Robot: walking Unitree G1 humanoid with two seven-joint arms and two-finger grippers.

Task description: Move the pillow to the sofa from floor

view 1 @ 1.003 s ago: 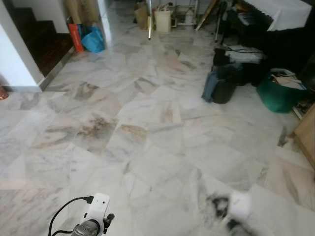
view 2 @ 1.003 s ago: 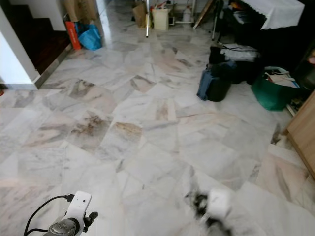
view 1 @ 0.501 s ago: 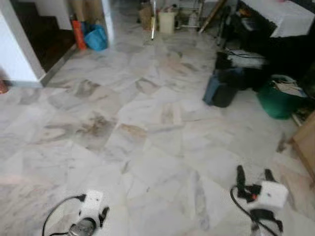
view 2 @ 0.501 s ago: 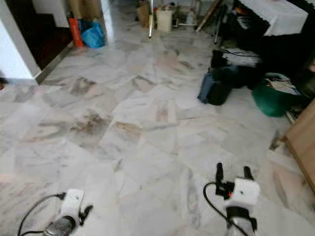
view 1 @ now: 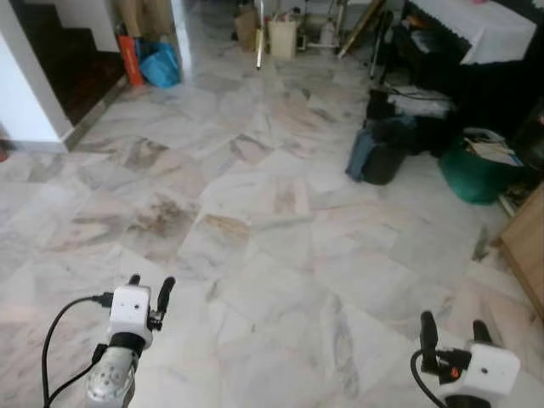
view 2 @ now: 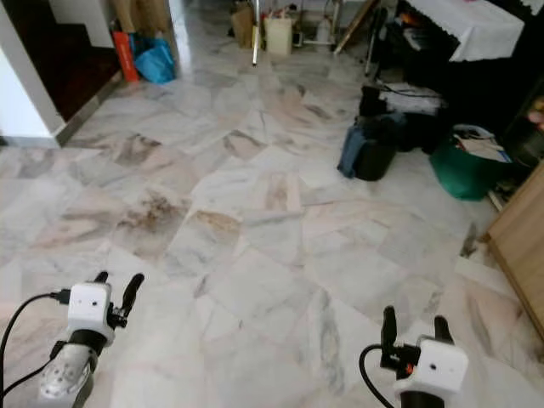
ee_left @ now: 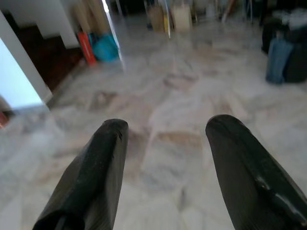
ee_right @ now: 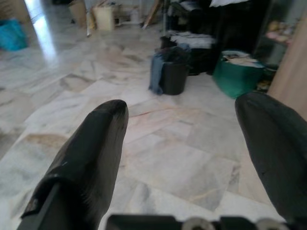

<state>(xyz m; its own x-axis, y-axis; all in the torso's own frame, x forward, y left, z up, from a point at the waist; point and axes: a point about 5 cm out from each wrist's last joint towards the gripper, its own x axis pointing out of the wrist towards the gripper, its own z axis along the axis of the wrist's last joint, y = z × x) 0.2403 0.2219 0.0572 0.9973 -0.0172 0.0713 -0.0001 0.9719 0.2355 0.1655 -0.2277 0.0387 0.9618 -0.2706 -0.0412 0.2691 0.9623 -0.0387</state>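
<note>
Two grippers hang low over the marble floor (view 1: pixel 272 212), both with nothing in them. The left gripper (view 1: pixel 146 287) has its black fingers spread apart, and the right gripper (view 1: pixel 456 330) is likewise spread wide, as its wrist view confirms.

Taking the dark bin (view 1: pixel 384 157) with blue cloth draped on it as the landmark: a green basket (view 1: pixel 476 174) sits just beside it on the robot's right, a black-draped table with a white cloth (view 1: pixel 480 25) stands behind it, and well beyond it, toward the far wall, are a blue bag (view 1: pixel 161 64) and an orange box (view 1: pixel 132 59) by the white wall corner (view 1: pixel 34 93). A wooden cabinet edge (view 1: pixel 527 246) lies nearer the robot than the bin, on the right.

No pillow and no sofa can be made out anywhere on this stretch of floor (so the task's thing is somewhere out of frame). My judgement is that the step in hand is searching or walking toward the pillow. The next move likely calls for turning or walking on until the pillow is found, before any reaching.
</note>
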